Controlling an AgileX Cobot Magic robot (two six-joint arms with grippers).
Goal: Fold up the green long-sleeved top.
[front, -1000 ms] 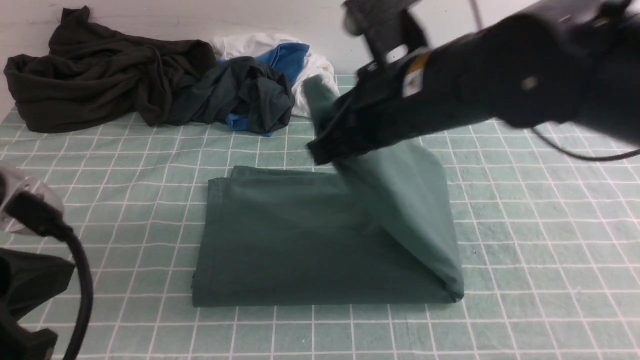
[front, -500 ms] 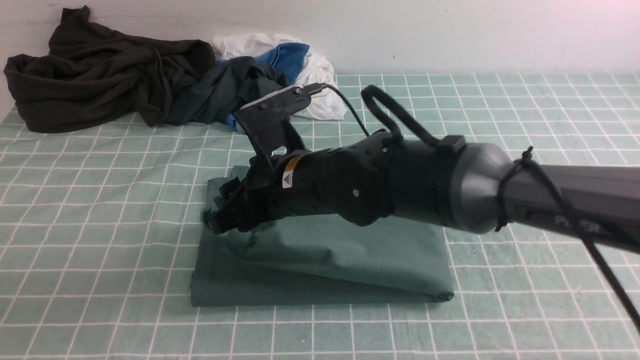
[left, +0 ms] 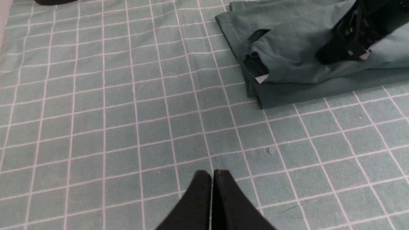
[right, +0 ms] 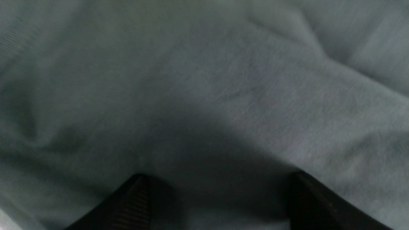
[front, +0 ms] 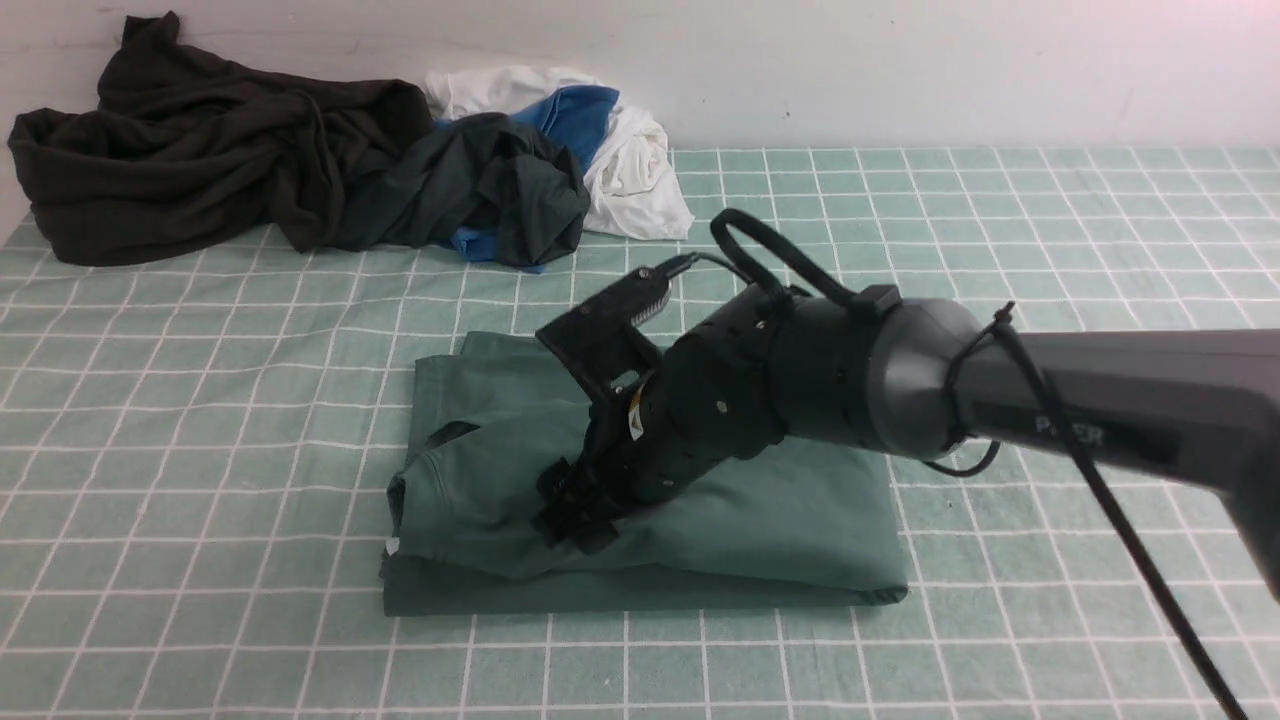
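**Releasing the Fold and Squaring the Top**

The checked surface (front: 1000, 250) carries everything. The green top (front: 780, 520) lies at its middle, doubled over into a rough rectangle. A pile of other clothes (front: 300, 170) sits well apart at the back left and plays no part in this step.

We judge the step in hand to be letting go of the turned-over half. The right end effector (front: 575, 520) rests low on the upper layer, its fingers spread wide with cloth beneath them and nothing pinched. The left end effector (left: 211, 191) hangs over bare surface, apart from the top, its fingers pressed together and holding nothing.

To do this well, we lift the right end effector straight up before moving it sideways, so that the fingers do not drag the upper layer. We then check the left edge. The upper layer is rumpled there, does not line up with the lower one, and leaves the neck opening and a small white label (left: 262, 78) showing. We judge the fold nearly done, with only that edge to square.
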